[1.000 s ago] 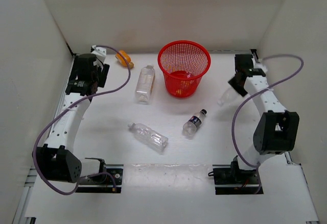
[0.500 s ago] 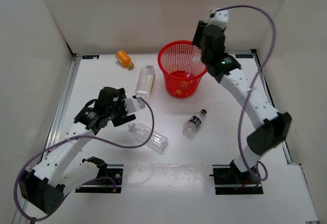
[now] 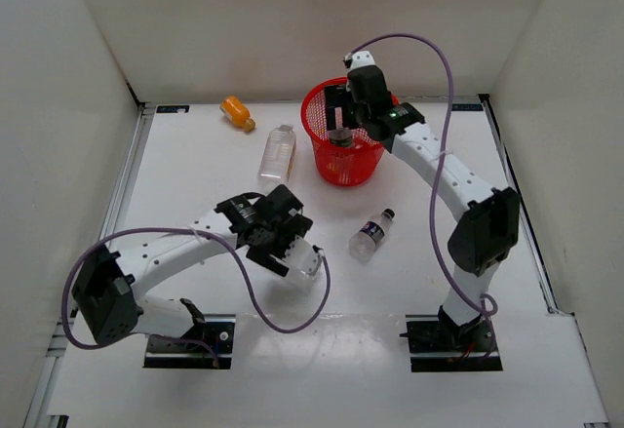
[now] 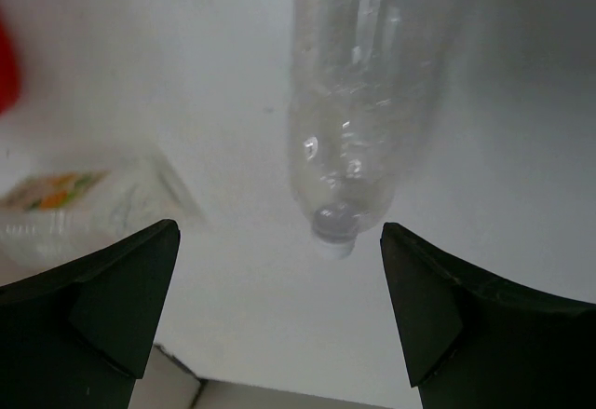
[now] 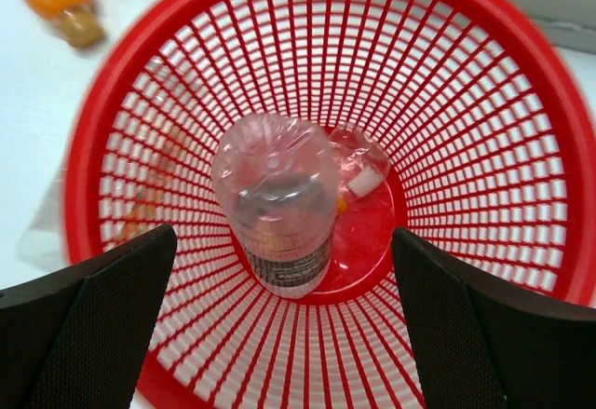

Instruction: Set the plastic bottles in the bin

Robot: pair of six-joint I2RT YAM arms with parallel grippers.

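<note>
Counting from the top camera: four plastic bottles on the table (image 3: pixel 195 175). One orange bottle (image 3: pixel 237 112) by the back wall, one squarish clear bottle (image 3: pixel 277 153) just left of the bin (image 3: pixel 331 165), one black-labelled bottle (image 3: pixel 370 235) in front of the bin, one plain clear bottle (image 3: pixel 310 264) lying partly under the left gripper (image 3: pixel 295 252). One red mesh bin, with the right gripper (image 3: pixel 341 128) hanging over its mouth. Can't read the bin contents from here.

Left wrist: fingers (image 4: pixel 112 306) spread wide, gripping nothing. Plain clear bottle lying on the table ahead of the tips, cap end nearest the camera, touching neither finger. One blurred labelled bottle (image 4: pixel 65 204) off to the left, a red sliver of bin at the frame edge.

Right wrist: fingers (image 5: pixel 484 325) wide apart, holding nothing, aimed at a slant into the bin. Two bottles inside: one upright clear bottle (image 5: pixel 275 204) seen end-on, clear of both fingers, and one crumpled bottle (image 5: pixel 358 162) with a white cap on the bin floor. Orange bottle outside the rim, top left.
</note>
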